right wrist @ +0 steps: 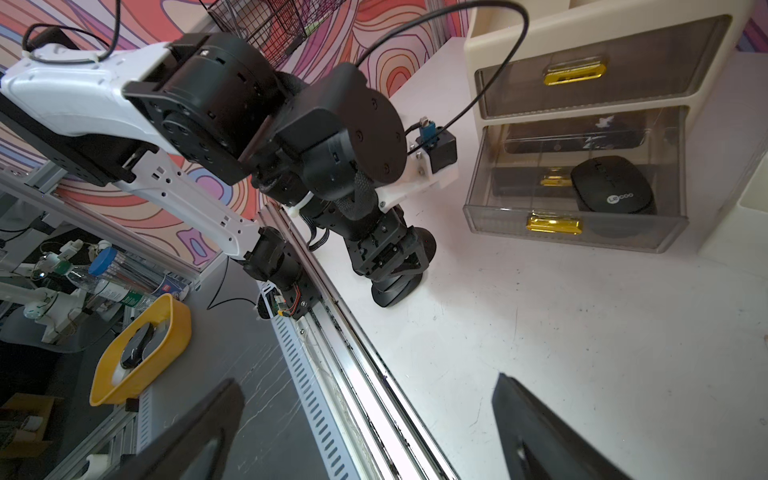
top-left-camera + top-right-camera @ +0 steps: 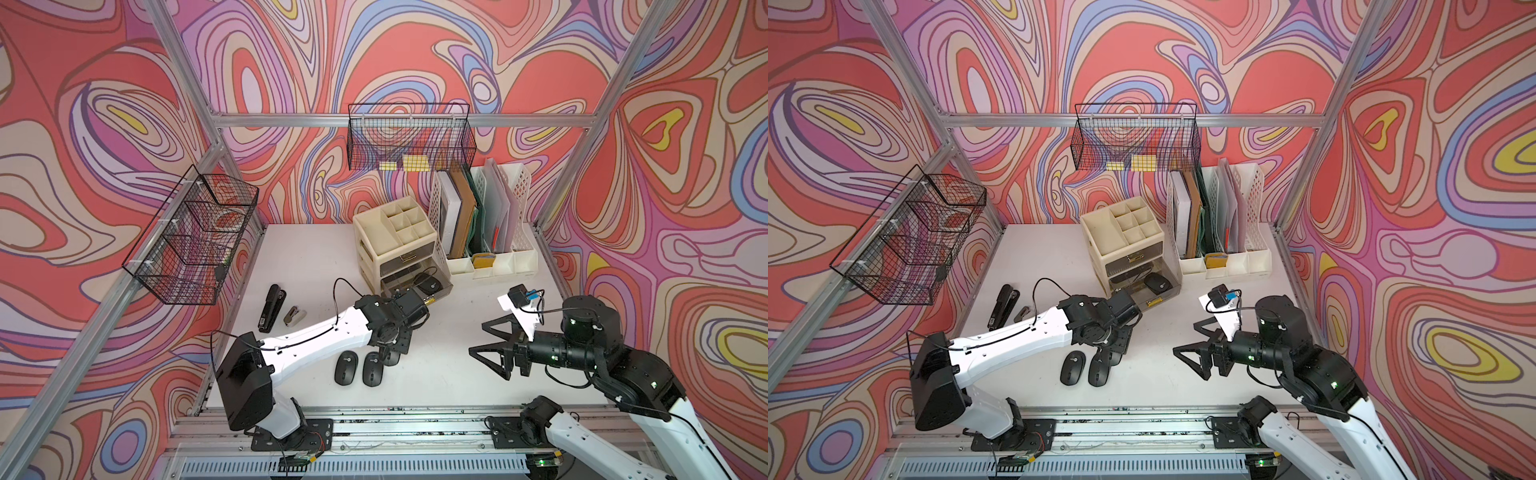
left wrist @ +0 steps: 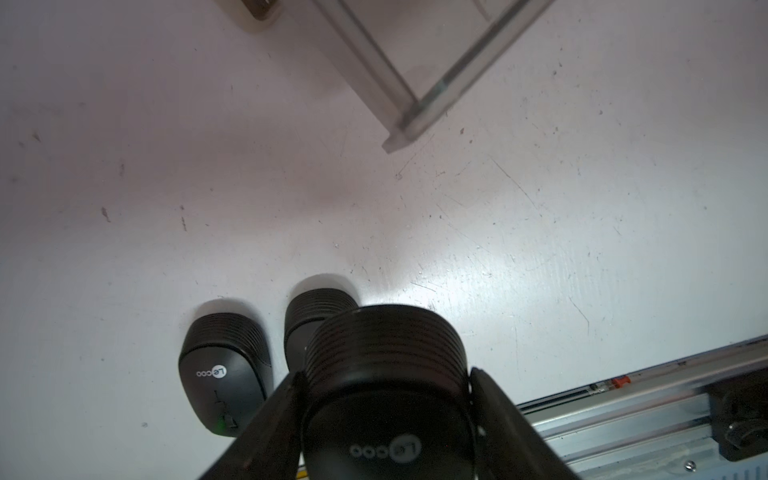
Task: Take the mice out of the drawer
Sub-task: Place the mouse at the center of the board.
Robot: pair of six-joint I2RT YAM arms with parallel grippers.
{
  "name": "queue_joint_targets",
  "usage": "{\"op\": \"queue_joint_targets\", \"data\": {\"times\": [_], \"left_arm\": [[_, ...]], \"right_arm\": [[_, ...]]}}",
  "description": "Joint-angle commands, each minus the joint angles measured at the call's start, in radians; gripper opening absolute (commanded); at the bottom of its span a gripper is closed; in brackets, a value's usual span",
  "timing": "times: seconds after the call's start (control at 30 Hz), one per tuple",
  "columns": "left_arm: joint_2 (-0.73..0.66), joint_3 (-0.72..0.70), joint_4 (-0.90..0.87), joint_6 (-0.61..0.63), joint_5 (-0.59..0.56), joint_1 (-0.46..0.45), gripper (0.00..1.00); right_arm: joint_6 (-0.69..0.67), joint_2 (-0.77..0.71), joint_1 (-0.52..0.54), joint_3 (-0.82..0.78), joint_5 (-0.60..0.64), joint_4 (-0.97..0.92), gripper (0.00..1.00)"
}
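My left gripper (image 3: 386, 374) is shut on a black mouse (image 3: 386, 415), held by its sides low over the table. Two more mice (image 2: 346, 368) (image 2: 372, 369) lie side by side just left of it; in the left wrist view they are the nearer mouse (image 3: 224, 374) and the partly hidden mouse (image 3: 316, 311). The middle smoky-grey drawer (image 2: 444, 287) of the cream organiser (image 2: 374, 232) stands pulled out, with one mouse (image 2: 430, 284) (image 1: 613, 191) inside. My right gripper (image 2: 478, 338) (image 1: 368, 382) hovers open and empty at the right, apart from the drawer (image 1: 498, 216).
A black stapler (image 2: 272, 307) and a grey staple remover (image 2: 294, 316) lie on the table at the left. A white file rack (image 2: 486, 224) stands right of the organiser. Wire baskets (image 2: 191, 237) (image 2: 411, 141) hang on the frame. An aluminium rail (image 2: 415, 419) runs along the front edge.
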Motion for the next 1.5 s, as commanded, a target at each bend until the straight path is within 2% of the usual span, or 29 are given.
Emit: {"op": "queue_joint_targets", "data": {"times": [0.0,0.57,1.3,1.47], "left_arm": [[-0.015,-0.049,0.092,-0.086,0.016,-0.022,0.60],[0.120,-0.142,0.237,-0.128,0.027,-0.066,0.60],[0.204,-0.167,0.243,-0.112,0.026,-0.066,0.60],[0.213,-0.159,0.235,-0.106,0.028,-0.066,0.65]], "right_arm": [[-0.016,0.001,0.003,-0.017,-0.030,-0.023,0.98],[-0.009,0.022,0.002,-0.043,-0.020,-0.003,0.98],[-0.007,0.036,0.003,-0.039,-0.007,0.001,0.98],[-0.007,0.043,0.004,-0.034,-0.006,0.003,0.98]]}}
